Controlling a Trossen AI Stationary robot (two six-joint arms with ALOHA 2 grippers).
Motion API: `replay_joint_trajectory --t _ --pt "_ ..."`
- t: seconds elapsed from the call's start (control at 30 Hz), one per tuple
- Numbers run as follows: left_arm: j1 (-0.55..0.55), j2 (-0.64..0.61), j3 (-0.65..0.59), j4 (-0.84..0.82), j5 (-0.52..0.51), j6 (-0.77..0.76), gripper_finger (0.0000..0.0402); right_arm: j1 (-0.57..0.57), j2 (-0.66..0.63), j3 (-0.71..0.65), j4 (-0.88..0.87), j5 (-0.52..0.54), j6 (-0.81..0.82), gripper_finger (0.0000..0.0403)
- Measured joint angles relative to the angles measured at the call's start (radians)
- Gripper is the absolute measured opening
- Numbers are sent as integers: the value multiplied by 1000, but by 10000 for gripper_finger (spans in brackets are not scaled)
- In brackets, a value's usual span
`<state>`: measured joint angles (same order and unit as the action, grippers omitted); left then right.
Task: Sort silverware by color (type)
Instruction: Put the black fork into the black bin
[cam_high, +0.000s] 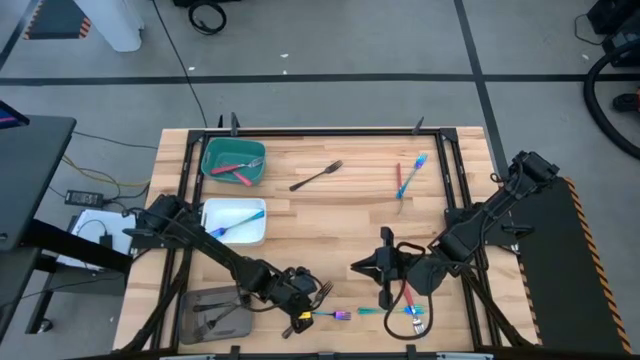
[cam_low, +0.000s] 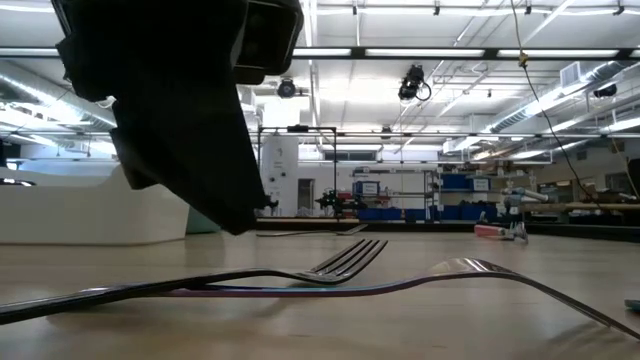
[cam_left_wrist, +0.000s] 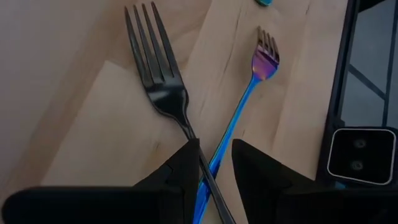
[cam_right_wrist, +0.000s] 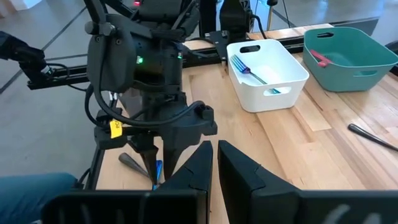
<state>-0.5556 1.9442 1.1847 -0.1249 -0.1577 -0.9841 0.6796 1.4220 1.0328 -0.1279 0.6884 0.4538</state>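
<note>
Now | left gripper (cam_left_wrist: 208, 163) narrow, straddling dark fork (cam_left_wrist: 163, 87) handle | thin, stiff, slippery, light | pinch mid-handle, clear of iridescent fork (cam_left_wrist: 249, 93)

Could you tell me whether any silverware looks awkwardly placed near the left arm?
Yes. The dark fork lies crossed over the iridescent fork, right between the left gripper fingers, so picking one alone could be awkward.

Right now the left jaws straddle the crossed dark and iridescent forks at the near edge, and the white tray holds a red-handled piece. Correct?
Not quite. The white tray holds an iridescent blue fork; two red-handled pieces lie in the teal tray, as the high view shows. The rest stands: the left gripper straddles the crossed dark fork and iridescent fork.
</note>
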Motion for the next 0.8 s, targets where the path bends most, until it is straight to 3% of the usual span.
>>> replay_joint_trajectory --t 0.8 --pt "3 64 2 5 -20 8 105 -2 0 0 15 -2 -3 34"
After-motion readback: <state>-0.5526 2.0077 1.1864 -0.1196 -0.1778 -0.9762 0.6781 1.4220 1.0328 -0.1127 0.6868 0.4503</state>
